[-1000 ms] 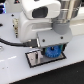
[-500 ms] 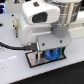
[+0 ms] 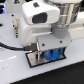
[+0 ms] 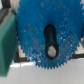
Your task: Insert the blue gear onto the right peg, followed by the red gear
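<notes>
The blue gear [image 3: 51,54] hangs low over the grey, black-rimmed base plate [image 3: 34,60], under the grey hand of my gripper [image 3: 44,52], which is shut on it. In the wrist view the blue gear [image 4: 35,35] fills the frame. A dark pin [image 4: 50,49] shows through its hub hole; I take it for the right peg. My fingers are not clear in either view. Whether the gear touches the plate is hidden. The red gear is out of view.
A green block-like shape [image 4: 7,44] sits beside the blue gear in the wrist view. A black cable [image 3: 11,46] runs across the white table [image 3: 15,70] at the exterior view's left. Dark equipment stands along the back.
The arm has come down toward the base plate, and the blue gear has dropped with it.
</notes>
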